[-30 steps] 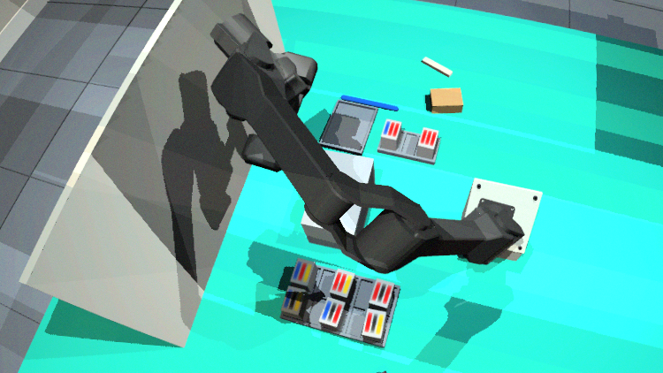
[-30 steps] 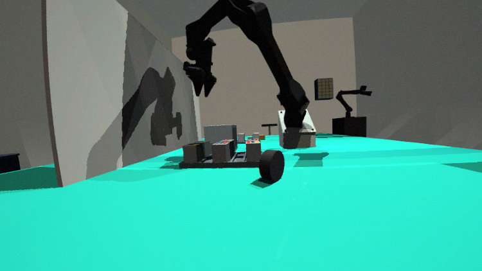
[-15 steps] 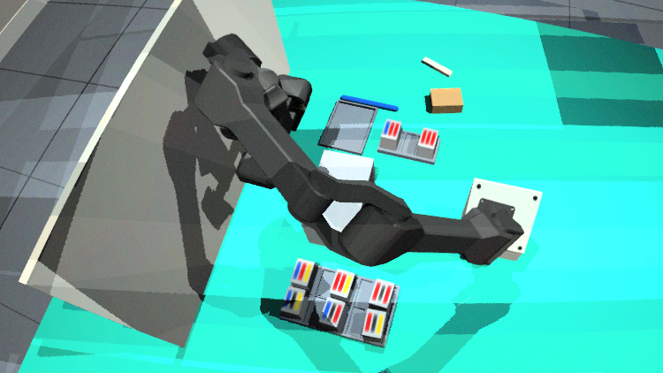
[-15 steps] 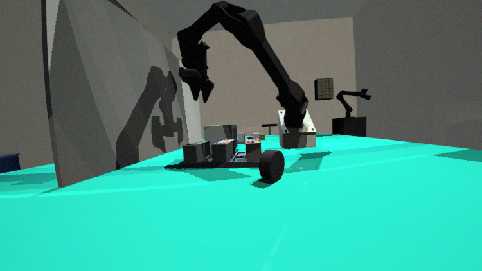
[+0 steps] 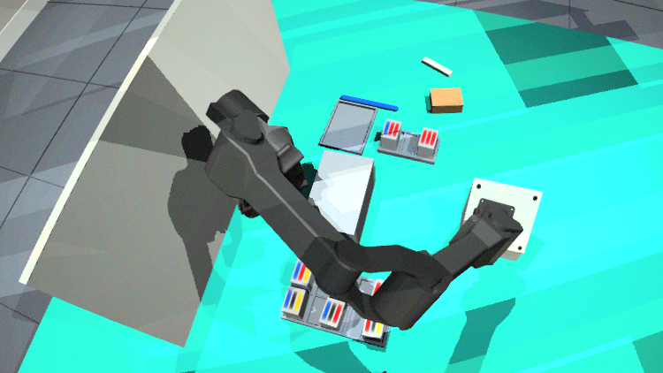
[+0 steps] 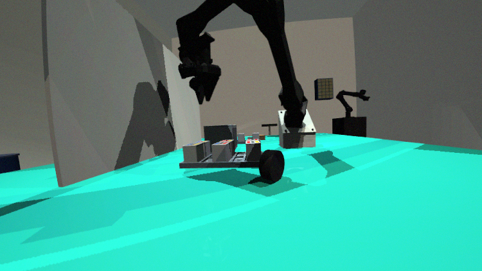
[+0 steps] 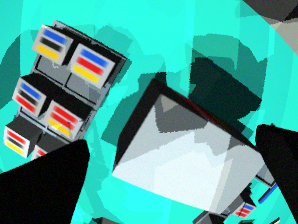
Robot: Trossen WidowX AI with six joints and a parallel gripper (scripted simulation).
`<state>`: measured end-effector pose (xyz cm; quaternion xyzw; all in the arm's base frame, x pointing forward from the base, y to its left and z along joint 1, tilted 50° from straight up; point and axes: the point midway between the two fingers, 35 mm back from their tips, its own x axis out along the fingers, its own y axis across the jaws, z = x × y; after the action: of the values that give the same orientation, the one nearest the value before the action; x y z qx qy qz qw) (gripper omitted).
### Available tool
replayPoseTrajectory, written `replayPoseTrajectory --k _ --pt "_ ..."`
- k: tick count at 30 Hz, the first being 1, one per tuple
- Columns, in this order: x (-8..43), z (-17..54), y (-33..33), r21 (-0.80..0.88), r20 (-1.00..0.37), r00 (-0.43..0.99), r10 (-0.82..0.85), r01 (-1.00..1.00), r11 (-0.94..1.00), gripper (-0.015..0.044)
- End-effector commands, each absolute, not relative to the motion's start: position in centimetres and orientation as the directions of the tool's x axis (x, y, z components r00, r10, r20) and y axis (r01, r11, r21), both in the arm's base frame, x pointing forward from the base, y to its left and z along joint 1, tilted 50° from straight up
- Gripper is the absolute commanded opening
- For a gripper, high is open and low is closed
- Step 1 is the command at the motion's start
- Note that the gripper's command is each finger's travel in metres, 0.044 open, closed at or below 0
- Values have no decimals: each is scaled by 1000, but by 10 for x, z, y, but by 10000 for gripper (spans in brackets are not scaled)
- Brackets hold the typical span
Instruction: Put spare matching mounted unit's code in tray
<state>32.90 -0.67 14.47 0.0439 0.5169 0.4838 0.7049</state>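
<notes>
watching your claw [image 6: 204, 101] [image 7: 174, 141], you see its two fingers standing wide apart, with nothing between them. it points downward above the table [image 5: 579, 277] [image 6: 337, 219], near the big pale box [image 5: 343, 190] [image 6: 215, 133] [image 7: 187, 160]. in the top view, the arm [image 5: 296, 213] [image 6: 281, 50] covers most of it.

your spares with the coloured stripes sit in the six-place rack [image 5: 315, 306] [image 6: 218, 165] [image 7: 75, 88], so they are outside the tray [image 5: 348, 125] [image 7: 265, 176]. the wrist view shows you blue-black-yellow, blue-red-yellow, blue-black-red, red-red-yellow and red-black-yellow; the sixth label is partly hidden by a finger. which spare has the matching code, you cannot tell from here.

your tray lies beyond the box, with a blue bar [image 5: 369, 102] [image 7: 268, 194] beside it, and holds no spare. on its other side, the small holder [image 5: 405, 156] carries two striped blocks: blue-red-red [image 5: 392, 132] and all red [image 5: 427, 139]. near them you find an orange block [image 5: 446, 99] and a white stick [image 5: 437, 66].
</notes>
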Motion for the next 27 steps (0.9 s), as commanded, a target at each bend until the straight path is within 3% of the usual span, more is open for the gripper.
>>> replayPoseTrajectory --k 1,6,15,20,27 --pt "287 161 31 340 -666 -22 745 -899 277 440" --pt "239 168 64 39 -648 -45 760 -999 -26 440" --pt "237 168 65 27 -647 -46 761 -999 -37 440" --pt "235 153 87 26 -648 -45 760 -999 -36 309" --pt "234 145 98 26 -646 -45 762 -999 -37 300"
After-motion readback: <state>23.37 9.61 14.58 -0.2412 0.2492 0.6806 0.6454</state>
